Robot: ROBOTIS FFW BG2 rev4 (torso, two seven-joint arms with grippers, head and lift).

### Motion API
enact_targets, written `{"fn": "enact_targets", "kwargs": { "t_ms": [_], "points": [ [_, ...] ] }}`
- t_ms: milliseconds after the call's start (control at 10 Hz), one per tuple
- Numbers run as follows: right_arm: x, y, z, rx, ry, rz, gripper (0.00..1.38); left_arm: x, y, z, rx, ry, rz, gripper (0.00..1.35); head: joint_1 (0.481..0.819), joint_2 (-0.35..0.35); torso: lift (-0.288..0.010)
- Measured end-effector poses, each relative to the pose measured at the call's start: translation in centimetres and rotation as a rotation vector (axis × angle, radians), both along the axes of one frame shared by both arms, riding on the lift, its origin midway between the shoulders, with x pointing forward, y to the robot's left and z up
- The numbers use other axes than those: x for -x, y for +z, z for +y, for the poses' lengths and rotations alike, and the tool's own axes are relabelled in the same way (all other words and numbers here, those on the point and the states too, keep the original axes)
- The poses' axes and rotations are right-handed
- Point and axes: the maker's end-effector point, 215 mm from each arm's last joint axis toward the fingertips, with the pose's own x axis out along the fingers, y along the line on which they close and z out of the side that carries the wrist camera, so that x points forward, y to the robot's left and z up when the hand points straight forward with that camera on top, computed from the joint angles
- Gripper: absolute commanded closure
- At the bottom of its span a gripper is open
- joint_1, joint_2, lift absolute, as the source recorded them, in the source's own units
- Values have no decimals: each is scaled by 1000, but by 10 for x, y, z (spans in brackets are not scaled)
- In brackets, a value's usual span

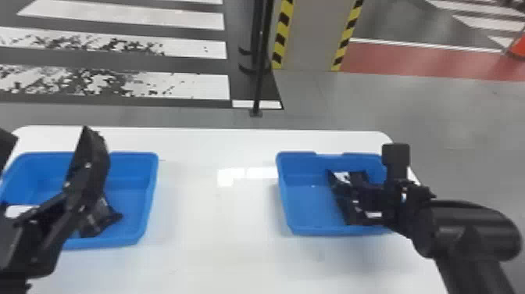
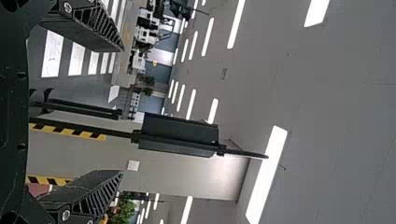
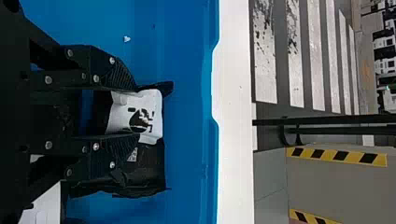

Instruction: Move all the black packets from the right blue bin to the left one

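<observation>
In the right blue bin (image 1: 312,203), a black packet with a white label (image 3: 152,105) lay directly ahead of the right hand (image 1: 351,187), the label just beyond the gap between its fingertips. More black wrapping (image 3: 144,175) spread next to the label, partly behind one finger. The right hand reached down into the bin, its two fingers partly parted, one to either side of the labelled patch; whether their pads pressed on the packet could not be told.

Over in the left blue bin (image 1: 133,211), a dark packet (image 1: 97,221) rested on the floor of the bin, below the left hand (image 1: 49,137) as the head view had it and partly behind that arm. A pale patch (image 1: 19,211) showed there too, near the bin's outer side. The left hand's fingers stood wide apart with nothing between them, directed away from the packets.

Both bins sat on the white surface (image 1: 218,254), well apart from each other, with a striped floor (image 1: 195,86) past its far edge.
</observation>
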Motion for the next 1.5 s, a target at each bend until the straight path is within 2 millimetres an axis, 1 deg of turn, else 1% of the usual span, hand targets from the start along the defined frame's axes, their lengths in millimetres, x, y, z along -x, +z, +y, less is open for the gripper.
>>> {"fn": "enact_targets", "kwargs": {
  "t_ms": [200, 300, 400, 500, 600, 700, 800, 900, 1000, 1100, 1200, 1300, 1400, 1500],
  "points": [
    [0, -6, 6, -41, -2, -15, 1176, 0, -2, 1, 4, 3, 1, 108, 695, -152, -140],
    [1, -1, 14, -65, 5, -46, 1176, 1, 1, 2, 5, 6, -10, 108, 695, -143, -140],
    [2, 18, 24, -93, 17, -95, 1176, 3, 5, 4, 4, 12, -29, 108, 695, -127, -140],
    [1, 47, 37, -133, 47, -151, 1176, 6, 11, 6, 3, 20, -55, 102, 695, -119, -140],
    [-1, 73, 54, -195, 91, -195, 1176, 9, 14, 8, 4, 27, -76, 101, 695, -94, -140],
    [-2, 102, 78, -282, 141, -242, 1176, 11, 16, 10, 8, 32, -90, 101, 695, -64, -140],
    [1, 135, 108, -387, 208, -298, 1176, 12, 18, 11, 12, 36, -100, 101, 695, -24, -140],
    [8, 169, 144, -514, 294, -349, 1176, 12, 19, 11, 22, 34, -104, 107, 686, 28, -140],
    [18, 202, 185, -662, 402, -395, 1174, 9, 18, 9, 48, 23, -96, 107, 674, 57, -140],
    [29, 230, 220, -783, 502, -441, 1176, 5, 15, 4, 86, 2, -77, 107, 654, 105, -140],
    [40, 251, 251, -854, 578, -482, 1174, 0, 10, -4, 121, -29, -53, 107, 638, 141, -140],
    [56, 267, 284, -929, 641, -508, 1174, -6, 2, -20, 153, -79, -14, 108, 635, 167, -140],
    [74, 277, 314, -984, 693, -514, 1174, -12, -6, -36, 172, -138, 31, 108, 638, 179, -140],
    [90, 283, 337, -1006, 739, -518, 1174, -16, -12, -45, 181, -170, 63, 108, 643, 201, -140]
  ]
}}
